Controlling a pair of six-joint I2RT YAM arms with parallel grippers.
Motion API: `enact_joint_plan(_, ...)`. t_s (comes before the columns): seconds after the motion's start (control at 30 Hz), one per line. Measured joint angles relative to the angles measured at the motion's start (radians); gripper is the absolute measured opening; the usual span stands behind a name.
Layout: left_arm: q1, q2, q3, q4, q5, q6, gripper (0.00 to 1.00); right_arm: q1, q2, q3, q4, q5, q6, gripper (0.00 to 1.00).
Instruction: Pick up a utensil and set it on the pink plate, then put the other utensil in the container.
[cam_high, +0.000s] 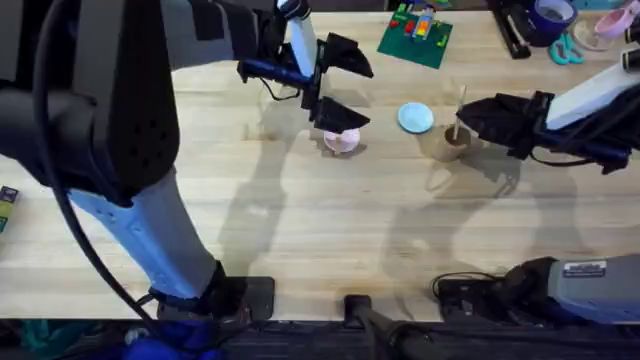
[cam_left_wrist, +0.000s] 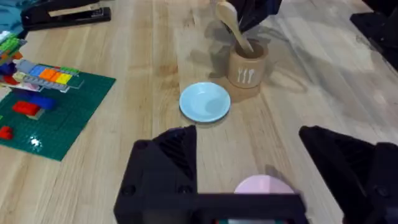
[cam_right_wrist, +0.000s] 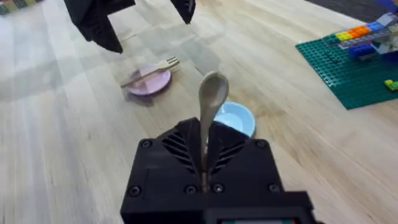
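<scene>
The wooden fork (cam_right_wrist: 152, 70) lies across the pink plate (cam_right_wrist: 149, 82), tines past the rim. My left gripper (cam_high: 355, 95) hangs open well above the pink plate (cam_high: 341, 140), and its black fingers (cam_left_wrist: 165, 168) are clear of the plate's rim (cam_left_wrist: 264, 185). The wooden spoon (cam_right_wrist: 211, 99) stands bowl-up with its handle inside the tan container (cam_left_wrist: 247, 65). My right gripper (cam_high: 468, 125) is at the container (cam_high: 445, 142) and is shut on the spoon (cam_left_wrist: 231, 22); its fingers (cam_right_wrist: 180, 146) pinch the handle.
A light blue plate (cam_high: 415, 117) sits between the pink plate and the container. A green Lego baseplate (cam_high: 415, 35) with bricks lies at the back. A black stapler (cam_high: 515, 30), a tape roll (cam_high: 553, 15) and scissors (cam_high: 568, 50) are at the back right.
</scene>
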Motion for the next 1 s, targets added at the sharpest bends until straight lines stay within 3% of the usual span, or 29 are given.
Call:
enact_joint_plan(0.37, 0.0, 0.0, 0.0, 0.0, 0.0, 0.0, 0.993, 0.0, 0.066, 0.0, -0.001, 0.015, -0.07, 0.031)
enact_joint_plan(1.0, 0.0, 0.0, 0.0, 0.0, 0.0, 0.0, 0.993, 0.0, 0.068, -0.001, -0.029, 0.04, -0.093, 0.031)
